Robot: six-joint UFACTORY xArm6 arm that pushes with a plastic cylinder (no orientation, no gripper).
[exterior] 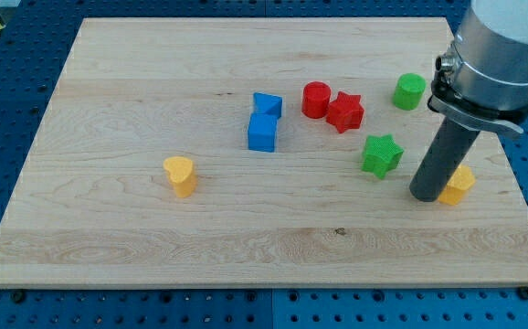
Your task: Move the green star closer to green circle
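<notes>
Approach step in hand. Green plastic star block [382, 153] lies on the wooden bench [154, 238], well below the green plastic circle block [409, 91]. My tip [426, 196], a gripless end effector holding nothing, rests just right of and below the star, beside a yellow block [459, 184]. Next move, by judgement: push the star toward the view's top-right.

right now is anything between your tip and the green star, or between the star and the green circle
Nothing visible blocks either path. My tip sits just to the view's right of the green star with bare board between them. The green circle lies above the star, also across bare board; the red star stands off to the left.
</notes>
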